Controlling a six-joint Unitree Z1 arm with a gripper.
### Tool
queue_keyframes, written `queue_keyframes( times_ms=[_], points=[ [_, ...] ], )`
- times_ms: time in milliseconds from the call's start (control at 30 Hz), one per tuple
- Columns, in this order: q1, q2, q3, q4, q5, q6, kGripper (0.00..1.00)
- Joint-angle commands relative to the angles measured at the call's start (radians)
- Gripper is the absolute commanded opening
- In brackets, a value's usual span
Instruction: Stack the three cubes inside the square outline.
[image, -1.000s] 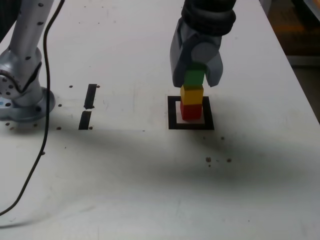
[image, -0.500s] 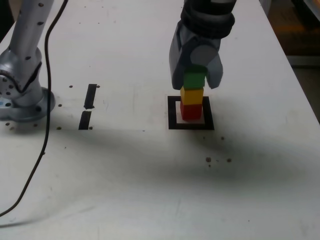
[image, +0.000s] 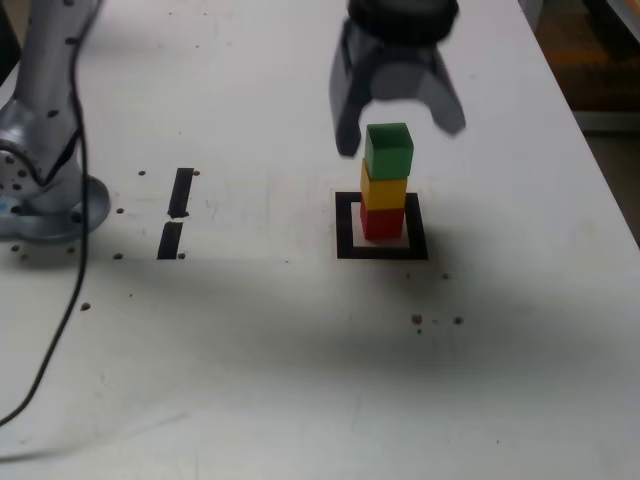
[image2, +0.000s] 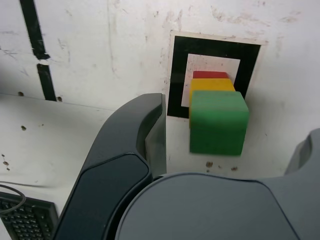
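Your grey two-fingered gripper has its fingers spread wide, holding nothing, with the small solid green cube standing clear in the gap between them. In the exterior view the fingertips reach down to either side of that cube, one near its left face, the other off to its right, so the coming move seems to turn on backing away from it without a finger brushing a side. The green cube sits on the same-sized yellow cube, and that on the red cube, which rests on the white centre within the flat black tape square. The column looks upright, though the green one may sit slightly off true; a nudge could topple it. The stacking looks done; withdrawing straight is likely what remains.
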Motion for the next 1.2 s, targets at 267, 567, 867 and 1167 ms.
queue_keyframes(
  times_ms=[267, 567, 867, 1167],
  points=[
    [0.023, -0.428, 0.102, 0.056, 0.018, 0.120, 1.00],
    [0.025, -0.687, 0.781, -0.180, 0.017, 0.154, 1.00],
    [0.022, -0.682, 1.104, -0.454, 0.016, 0.181, 1.00],
    [0.015, -0.639, 1.191, -0.550, -0.004, 0.175, 1.00]
  ],
)
